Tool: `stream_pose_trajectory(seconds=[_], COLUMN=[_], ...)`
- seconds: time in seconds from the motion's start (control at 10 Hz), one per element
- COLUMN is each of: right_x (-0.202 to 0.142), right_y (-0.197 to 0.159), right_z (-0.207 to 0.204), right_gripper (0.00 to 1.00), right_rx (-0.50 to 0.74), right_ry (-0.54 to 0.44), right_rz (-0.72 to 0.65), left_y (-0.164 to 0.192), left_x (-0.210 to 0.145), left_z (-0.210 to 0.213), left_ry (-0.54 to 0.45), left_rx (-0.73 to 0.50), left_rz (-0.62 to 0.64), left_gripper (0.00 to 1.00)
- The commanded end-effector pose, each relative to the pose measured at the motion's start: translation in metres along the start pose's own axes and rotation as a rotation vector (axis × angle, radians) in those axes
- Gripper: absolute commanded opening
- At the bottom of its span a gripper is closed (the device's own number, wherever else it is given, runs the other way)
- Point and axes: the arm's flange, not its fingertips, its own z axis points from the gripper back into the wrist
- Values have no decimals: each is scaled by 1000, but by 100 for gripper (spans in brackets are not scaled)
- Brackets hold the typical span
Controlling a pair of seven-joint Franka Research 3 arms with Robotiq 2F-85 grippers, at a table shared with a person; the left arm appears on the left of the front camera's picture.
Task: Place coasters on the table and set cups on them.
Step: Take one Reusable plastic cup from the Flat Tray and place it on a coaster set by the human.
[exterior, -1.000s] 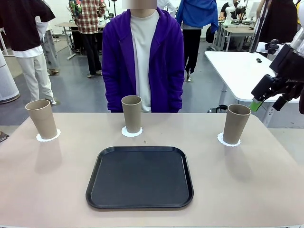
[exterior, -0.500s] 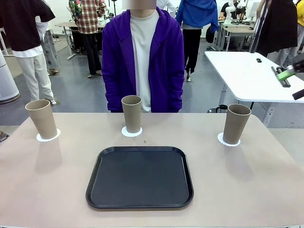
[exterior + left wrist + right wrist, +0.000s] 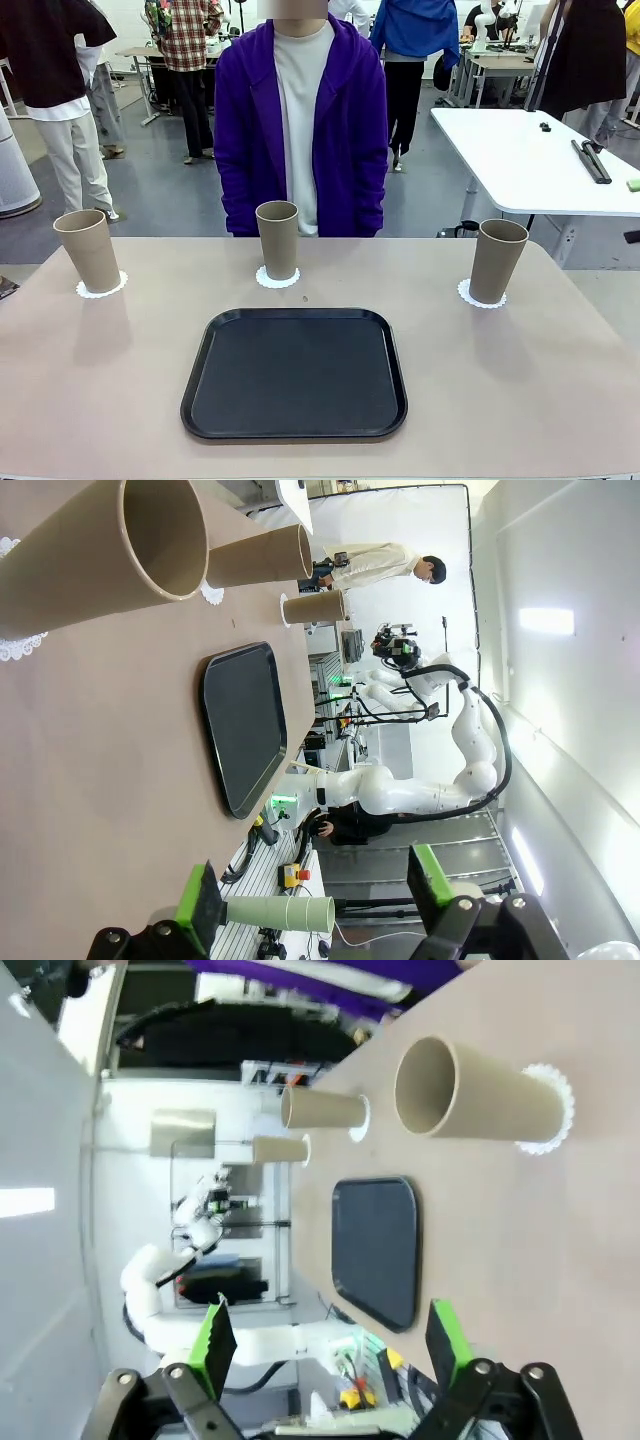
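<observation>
Cups stand upright on the table (image 3: 560, 400), each on its own coaster, beyond the tray (image 3: 295, 372): left cup (image 3: 89, 249) on coaster (image 3: 101, 289) far-left of it, middle cup (image 3: 278, 239) on coaster (image 3: 277, 279) just behind it, right cup (image 3: 497, 261) on coaster (image 3: 466, 293) far-right. We see our left gripper (image 3: 315, 900) and right gripper (image 3: 330, 1345) both spread wide, holding nothing.

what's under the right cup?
A white scalloped coaster lies under the right cup; only its rim shows around the base, the middle is covered. The table lies below.

Black tray (image 3: 294, 374) centred; purple-hooded person (image 3: 301, 130) behind.
</observation>
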Motion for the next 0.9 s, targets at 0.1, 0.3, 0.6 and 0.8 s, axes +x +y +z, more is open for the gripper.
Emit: stream_pose_trajectory(seconds=[0.1, 0.3, 0.6, 0.8], right_x=[17, 28, 34, 32], right_y=[-42, -64, -81, -80], right_z=[17, 19, 23, 22], right_gripper=[100, 100, 100, 100], right_rx=[29, 17, 12, 19], right_ry=[83, 133, 102, 92], right_rz=[42, 53, 45, 53], left_y=[-2, -2, -2, -2], left_x=[0, 0, 0, 0], left_z=[1, 1, 1, 1], left_ry=[-8, -8, -8, -8], left_rx=[1, 1, 1, 1], left_rz=[-2, -2, -2, -2], left_gripper=[100, 100, 100, 100])
